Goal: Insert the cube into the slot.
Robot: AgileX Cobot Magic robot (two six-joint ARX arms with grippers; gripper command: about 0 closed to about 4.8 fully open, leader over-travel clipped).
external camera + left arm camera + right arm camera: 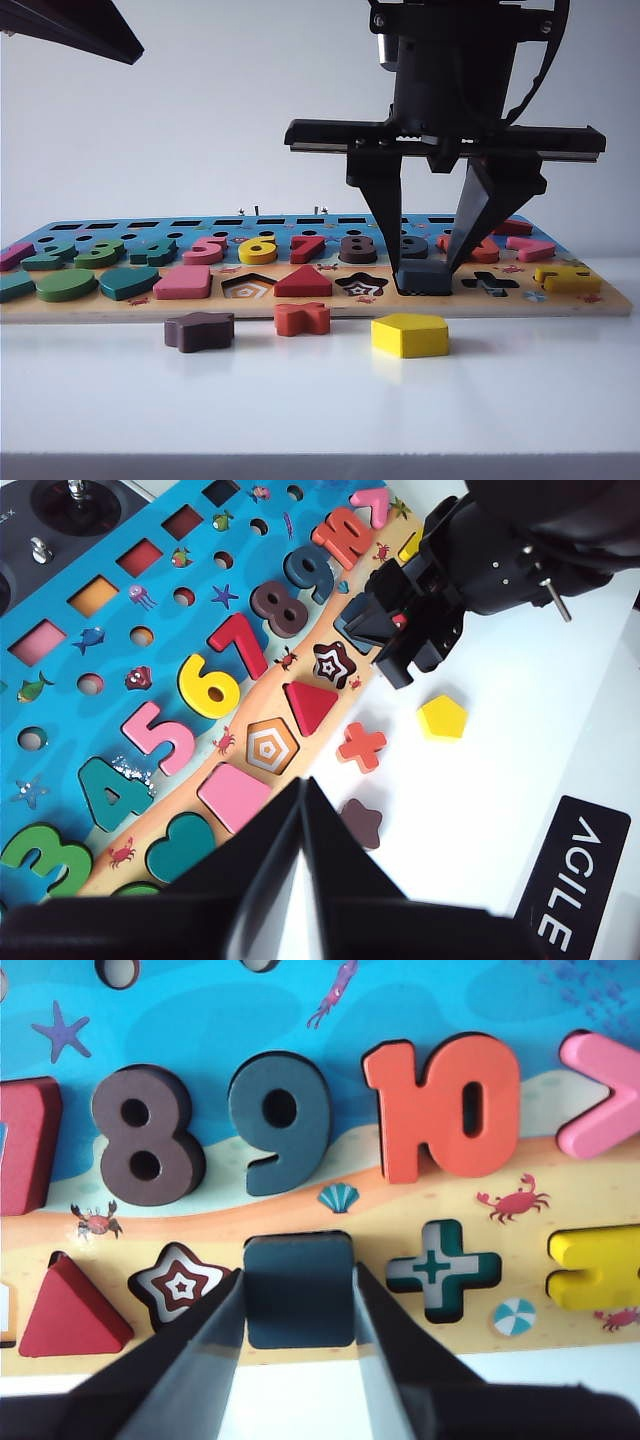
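Gripping the cube (pixel 299 1290) by its two opposite sides, the right gripper (pixel 298 1305) points down over the puzzle board (pixel 600 300), its fingers (pixel 205 1345) partly closed and touching the block. The cube sits between the fingertips, in the board's front row between the star-shaped cut-out (pixel 181 1285) and the cross-shaped cut-out (pixel 442 1268), below the number nine (pixel 280 1120); the slot itself is hidden beneath it, and whether the cube is fully seated cannot be told. The left gripper (pixel 300 825) hangs apart above the board's near edge, fingers together, holding nothing. Three loose pieces lie on the white table (pixel 320 410) before the board: one brown star block (pixel 199 330), one orange cross block (pixel 302 318), one yellow pentagon block (pixel 410 335).
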